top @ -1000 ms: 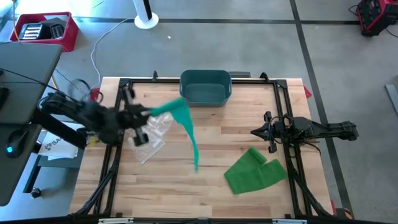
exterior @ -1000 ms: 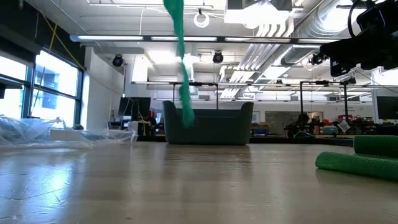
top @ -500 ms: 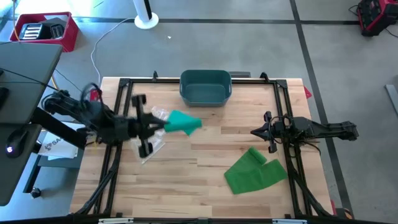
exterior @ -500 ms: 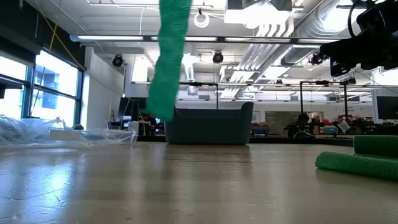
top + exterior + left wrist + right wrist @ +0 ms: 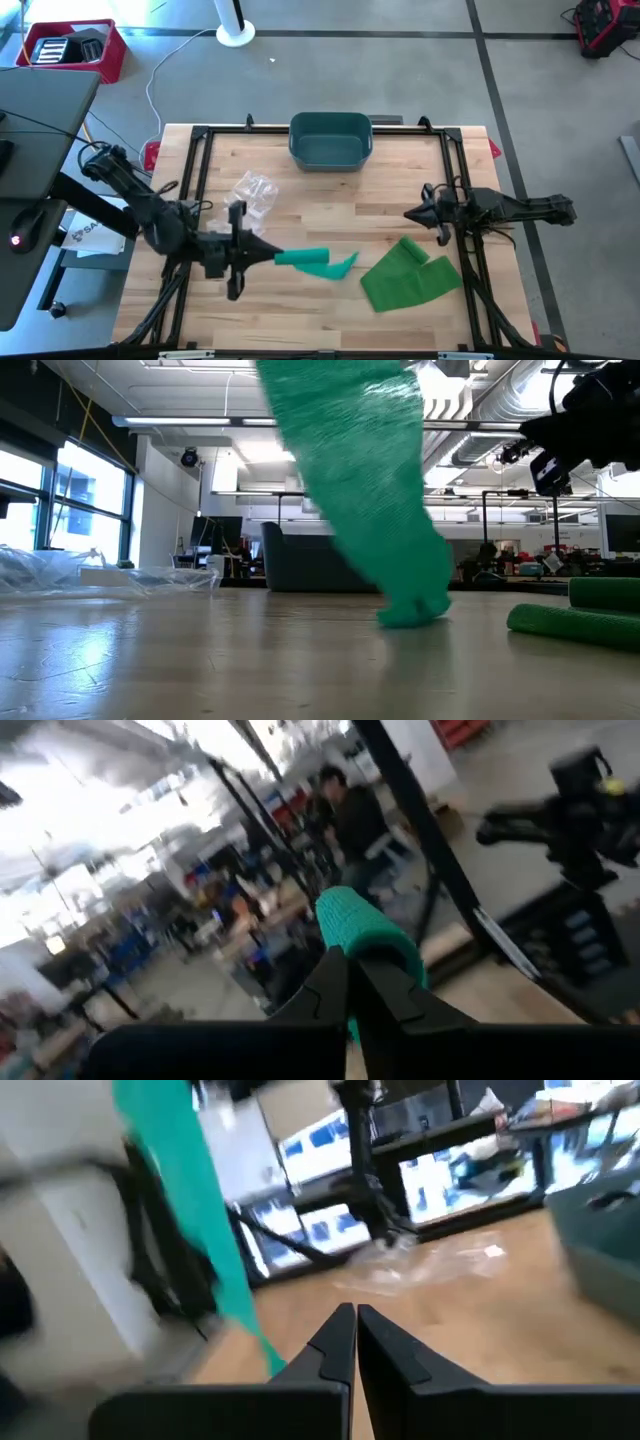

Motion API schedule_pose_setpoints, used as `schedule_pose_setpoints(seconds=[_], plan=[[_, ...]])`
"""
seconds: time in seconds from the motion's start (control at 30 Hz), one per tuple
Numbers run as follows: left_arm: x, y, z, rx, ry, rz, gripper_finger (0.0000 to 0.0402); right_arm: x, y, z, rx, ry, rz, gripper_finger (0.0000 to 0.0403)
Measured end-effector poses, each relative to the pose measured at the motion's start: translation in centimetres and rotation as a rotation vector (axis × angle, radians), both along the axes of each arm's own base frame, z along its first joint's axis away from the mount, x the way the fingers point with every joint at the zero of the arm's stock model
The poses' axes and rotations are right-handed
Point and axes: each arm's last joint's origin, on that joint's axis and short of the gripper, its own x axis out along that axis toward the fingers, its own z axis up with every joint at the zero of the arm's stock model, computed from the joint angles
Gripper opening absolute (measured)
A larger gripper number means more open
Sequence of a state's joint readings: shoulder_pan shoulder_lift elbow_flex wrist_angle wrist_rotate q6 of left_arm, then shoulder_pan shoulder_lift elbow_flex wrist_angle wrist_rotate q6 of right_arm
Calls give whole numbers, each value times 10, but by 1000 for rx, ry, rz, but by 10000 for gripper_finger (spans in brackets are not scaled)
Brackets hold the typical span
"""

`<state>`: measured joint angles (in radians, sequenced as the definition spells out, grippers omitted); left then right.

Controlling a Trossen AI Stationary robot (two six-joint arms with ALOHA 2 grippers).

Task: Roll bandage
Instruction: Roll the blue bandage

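From above, two bandages: the left gripper [image 5: 262, 256], lower centre-left, pinches a teal bandage [image 5: 312, 262]; a green bandage [image 5: 408, 274] lies lower right. One bin [image 5: 331, 139] sits upper centre, and the right gripper [image 5: 412, 212] is pressed together. In the low view the teal bandage's top is cut off. Both wrist views are blurred.

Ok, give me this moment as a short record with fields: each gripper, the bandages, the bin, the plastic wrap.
left gripper: shut on teal bandage, near front of table
right gripper: shut, empty, at right side
green bandage: lying partly folded, front right
bin: back centre
plastic wrapper: left of centre, on the table
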<state>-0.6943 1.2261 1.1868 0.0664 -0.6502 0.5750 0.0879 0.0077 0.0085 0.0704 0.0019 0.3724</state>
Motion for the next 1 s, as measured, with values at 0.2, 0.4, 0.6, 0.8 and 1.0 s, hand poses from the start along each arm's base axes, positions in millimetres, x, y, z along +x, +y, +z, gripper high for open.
schedule_pose_setpoints(seconds=[0.2,0.4,0.6,0.8,1.0], plan=[[5,-1,-44,-65,58,115,0,-2,7,21,4,-214,200,7],[1,4,-73,-120,-37,151,0,4,21,37,-122,-410,293,7],[-1,12,-92,-152,-104,168,0,29,38,32,-155,-329,254,7],[3,25,-109,-211,-93,203,0,71,58,52,-128,-248,283,7],[3,31,-124,-280,-69,213,0,119,76,83,-161,-198,284,7]])
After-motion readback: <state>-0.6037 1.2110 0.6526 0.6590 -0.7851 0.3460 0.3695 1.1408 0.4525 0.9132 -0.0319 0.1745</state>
